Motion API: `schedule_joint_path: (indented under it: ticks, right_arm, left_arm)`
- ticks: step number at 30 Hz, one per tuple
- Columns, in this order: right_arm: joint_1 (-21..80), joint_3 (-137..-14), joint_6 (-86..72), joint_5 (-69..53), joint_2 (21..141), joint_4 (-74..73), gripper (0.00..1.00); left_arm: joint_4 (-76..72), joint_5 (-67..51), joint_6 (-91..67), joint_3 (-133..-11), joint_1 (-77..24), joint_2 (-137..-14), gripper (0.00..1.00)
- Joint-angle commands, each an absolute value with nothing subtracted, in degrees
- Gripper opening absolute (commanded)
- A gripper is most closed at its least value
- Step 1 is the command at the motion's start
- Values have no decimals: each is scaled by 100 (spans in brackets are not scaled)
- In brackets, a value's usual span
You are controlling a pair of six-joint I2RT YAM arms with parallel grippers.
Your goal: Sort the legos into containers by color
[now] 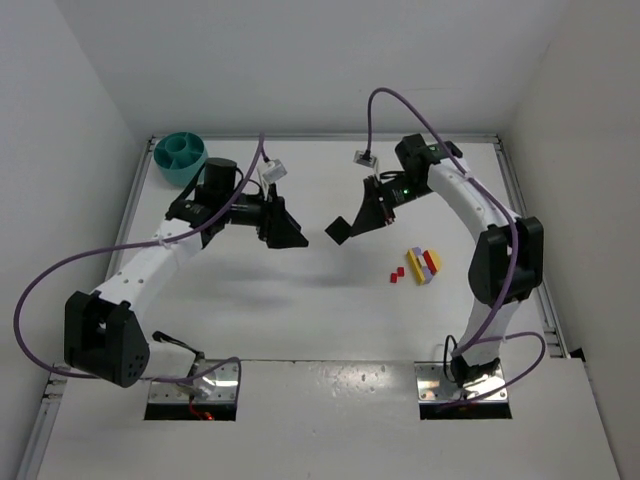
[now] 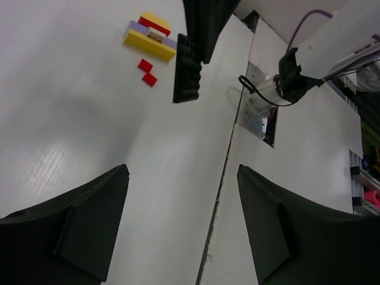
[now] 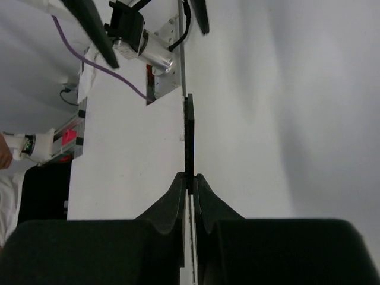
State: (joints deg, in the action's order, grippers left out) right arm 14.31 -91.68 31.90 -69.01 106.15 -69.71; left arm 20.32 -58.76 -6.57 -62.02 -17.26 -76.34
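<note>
My left gripper (image 1: pixel 287 228) hangs above the middle of the table (image 1: pixel 300 320) with its jaws well apart and nothing between them. From its wrist view I look across the white surface towards the bricks. The teal bowl (image 1: pixel 180 157) sits in the far left corner, behind this arm's wrist, and I cannot see anything in its compartments from above.

Just to the right, tip facing tip, is my right gripper (image 3: pixel 189 181). It is pinched fully together on a thin black ribbed plate (image 2: pixel 187 68), which sticks straight out past the fingertips. That hand is occupied.

Further right and nearer to me lie the legos (image 1: pixel 422 264), all well apart from the bowl. A yellow brick (image 2: pixel 149 46), a purple one (image 2: pixel 138 27) and a red one (image 2: pixel 154 25) are bunched side by side and touching. I cannot tell whether they are clipped together. Two small red pieces (image 1: pixel 398 274) lie just to their left. The cluster's long axis runs roughly far to near, slightly slanted.

The relation that matters is that the bricks lie to the right and near side of both tips. They are closer to the right arm, but only the left hand is free. I judge that a left-hand pick means reaching across to the right, with the jaws set across the yellow brick's short side.
</note>
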Motion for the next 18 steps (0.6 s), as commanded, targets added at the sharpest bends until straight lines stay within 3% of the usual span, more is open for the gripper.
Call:
schedule_joint_path:
  ticks: [1,18]
  right_arm:
    - [1739,-9413,2418,-6865,10600,-6022,0]
    - [2540,-9834,2294,-6609,10854,-6064,0]
  left_arm:
    - [1670,-6267,-861,-6398,-1872,-7620,78]
    - [993,-6012,-1160,-5994,-2153,-7673,58]
